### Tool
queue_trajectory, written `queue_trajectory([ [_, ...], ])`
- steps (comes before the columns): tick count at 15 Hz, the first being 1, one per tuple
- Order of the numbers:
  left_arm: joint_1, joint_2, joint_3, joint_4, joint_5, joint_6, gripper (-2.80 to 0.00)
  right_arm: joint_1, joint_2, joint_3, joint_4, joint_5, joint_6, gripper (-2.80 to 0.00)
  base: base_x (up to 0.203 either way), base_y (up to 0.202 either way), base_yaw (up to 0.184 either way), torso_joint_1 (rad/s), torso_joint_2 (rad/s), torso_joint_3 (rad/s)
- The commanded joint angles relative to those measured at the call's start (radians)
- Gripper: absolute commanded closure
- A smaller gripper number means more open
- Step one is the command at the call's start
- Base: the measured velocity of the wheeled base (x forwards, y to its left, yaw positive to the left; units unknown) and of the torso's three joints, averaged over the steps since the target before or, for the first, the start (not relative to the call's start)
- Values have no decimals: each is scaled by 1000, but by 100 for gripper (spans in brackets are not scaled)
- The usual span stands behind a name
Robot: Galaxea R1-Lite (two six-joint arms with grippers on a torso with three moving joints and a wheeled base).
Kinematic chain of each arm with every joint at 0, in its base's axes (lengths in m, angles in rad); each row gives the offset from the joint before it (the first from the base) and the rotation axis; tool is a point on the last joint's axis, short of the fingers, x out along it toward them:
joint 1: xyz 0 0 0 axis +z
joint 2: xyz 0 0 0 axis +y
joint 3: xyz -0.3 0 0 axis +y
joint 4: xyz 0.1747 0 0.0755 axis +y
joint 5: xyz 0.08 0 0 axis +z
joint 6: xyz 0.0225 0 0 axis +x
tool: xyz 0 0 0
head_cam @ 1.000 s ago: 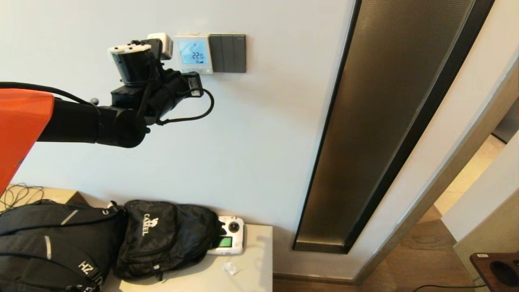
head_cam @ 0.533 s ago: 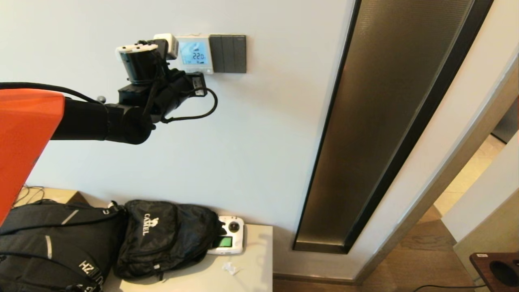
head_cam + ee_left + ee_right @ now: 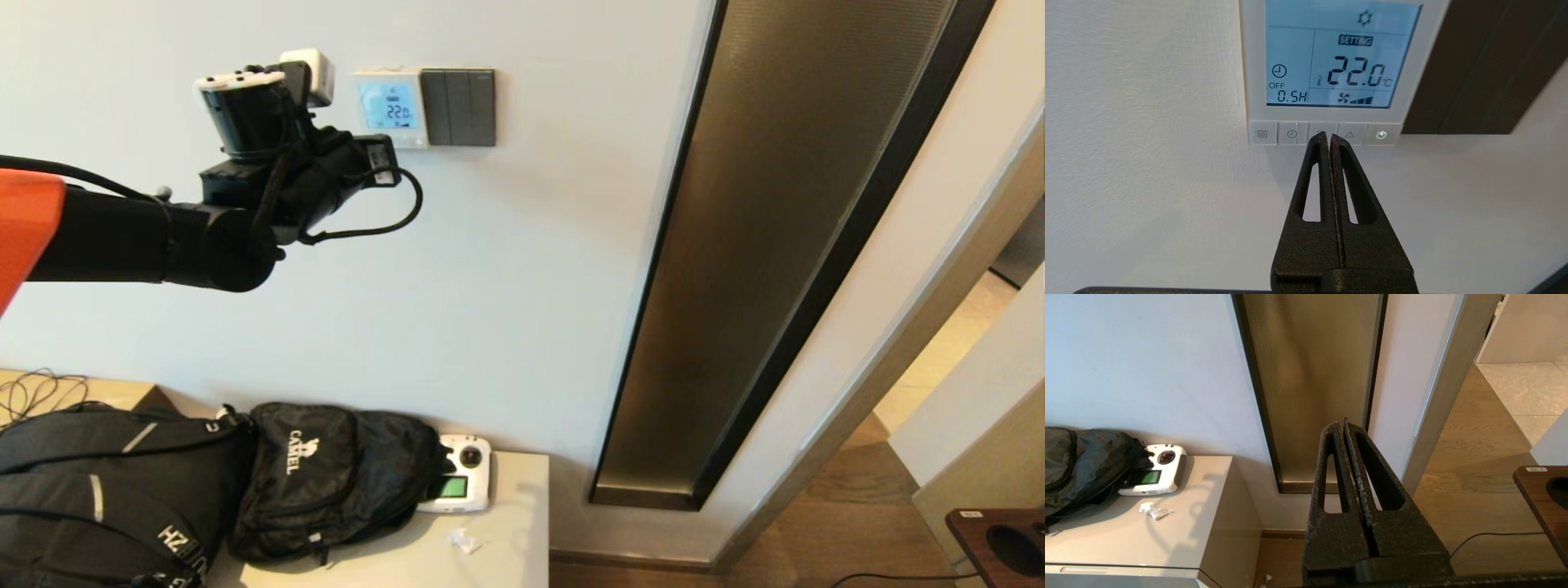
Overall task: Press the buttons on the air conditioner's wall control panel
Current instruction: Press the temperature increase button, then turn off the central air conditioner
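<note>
The air conditioner's wall control panel (image 3: 390,106) is a small white square on the wall, its screen (image 3: 1343,57) lit pale blue and reading 22.0. The row of pale buttons (image 3: 1292,134) runs along its bottom edge. My left gripper (image 3: 1329,136) is shut and empty, with its tips over the middle button of the row. I cannot tell whether they touch it. In the head view the left gripper (image 3: 382,155) sits just below the panel's lower left corner. My right gripper (image 3: 1342,424) is shut and empty, low at the side and out of the head view.
A dark grey three-rocker switch plate (image 3: 459,107) adjoins the panel's right side. Below, black backpacks (image 3: 326,474) and a white handheld remote (image 3: 461,484) lie on a beige cabinet (image 3: 510,547). A tall dark glass strip (image 3: 784,245) is to the right.
My left arm first moved right towards the panel, then drew back left and slightly up. The screen reads 22.0 throughout.
</note>
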State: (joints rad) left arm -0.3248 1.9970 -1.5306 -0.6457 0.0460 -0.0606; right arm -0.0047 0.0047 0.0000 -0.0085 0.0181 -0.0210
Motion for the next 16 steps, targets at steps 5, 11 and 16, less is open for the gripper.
queue_trajectory([
  [5, -1, -281, 352, -72, 1, 1, 0, 0, 1, 2, -1, 0, 0, 0, 0, 0, 0, 0, 0, 0],
  [11, 31, -602, 776, -140, 7, 2, 0, 0, 1, 2, -1, 0, 0, 0, 0, 0, 0, 0, 0, 0],
  [16, 137, -838, 1043, -132, 17, 1, 0, 0, 1, 2, -1, 0, 0, 0, 0, 0, 0, 0, 0, 0],
])
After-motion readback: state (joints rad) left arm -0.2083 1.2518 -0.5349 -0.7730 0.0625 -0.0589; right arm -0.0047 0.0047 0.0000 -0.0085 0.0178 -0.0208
